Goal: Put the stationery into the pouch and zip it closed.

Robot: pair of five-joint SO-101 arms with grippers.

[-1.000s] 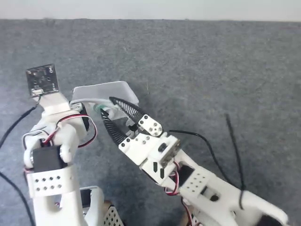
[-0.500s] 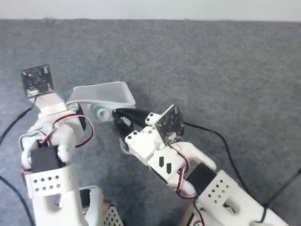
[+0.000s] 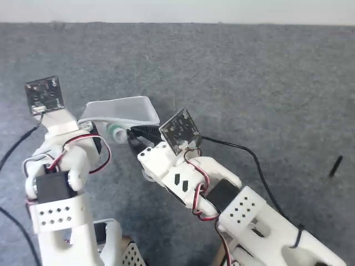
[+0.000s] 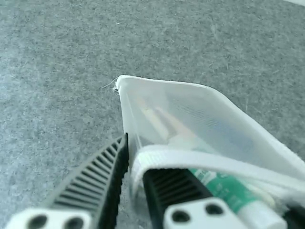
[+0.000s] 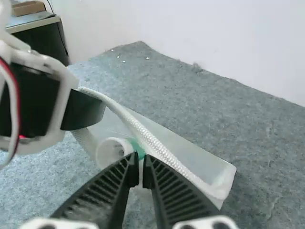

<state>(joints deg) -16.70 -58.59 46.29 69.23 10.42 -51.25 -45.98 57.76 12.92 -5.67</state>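
The translucent white pouch [image 3: 119,111] lies tilted on the grey felt, its mouth toward the arms. Pens show through its wall [image 4: 190,119]. A green-and-white tube [image 3: 115,132] [image 4: 224,188] pokes out of the mouth. My left gripper [image 4: 136,157] is shut on the pouch's near corner, one finger inside and one outside. My right gripper [image 3: 136,133] [image 5: 139,160] is shut, its tips pinched at the woven zipper rim [image 5: 143,138] beside the tube's green band. The zipper pull itself is hidden. The left arm's black finger [image 5: 81,109] holds the pouch close by.
Grey felt [image 3: 249,72] covers the whole table up to a white wall at the back. A black cable [image 3: 238,152] trails from the right arm, and its dark end [image 3: 335,165] shows at the far right. Both arm bases crowd the front edge.
The right gripper was partly open beside the pouch mouth, then shut at the rim. Its wrist has since rolled and shifted slightly left. The left arm nudged the pouch a little left.
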